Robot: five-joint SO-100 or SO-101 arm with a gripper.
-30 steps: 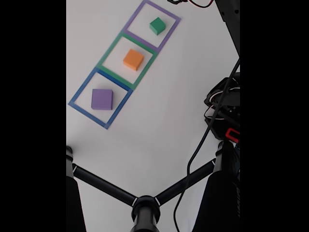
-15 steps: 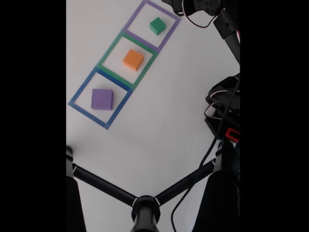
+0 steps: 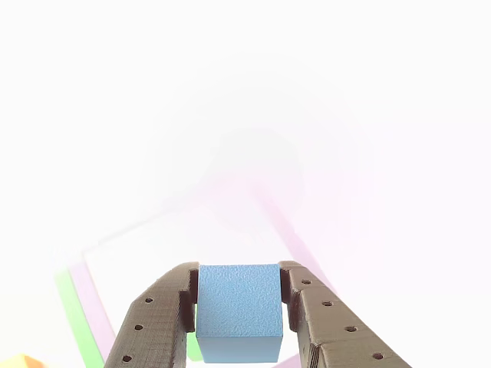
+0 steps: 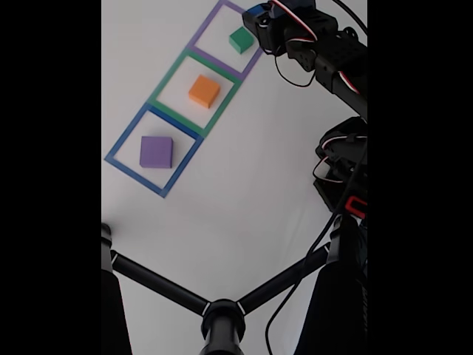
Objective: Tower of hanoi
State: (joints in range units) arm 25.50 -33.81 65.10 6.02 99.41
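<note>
Blue cube [image 3: 238, 313] sits clamped between the two fingers of the pincer [image 3: 239, 307], held above the white table [image 4: 244, 185] by the purple square's [image 4: 222, 12] edge, near the green cube [image 4: 241, 39]

Open table on the near side, three occupied squares along the left

In the fixed view, each taped square holds one cube: green cube [image 4: 241, 39], orange cube [image 4: 204, 91], purple cube [image 4: 156, 151]. The gripper [image 4: 256, 16], clamped on a blue cube [image 3: 238, 310], sits over the top square's right edge. Bare white table [image 4: 244, 185] lies right of the squares; tripod legs [image 4: 222, 307] cross below.
</note>
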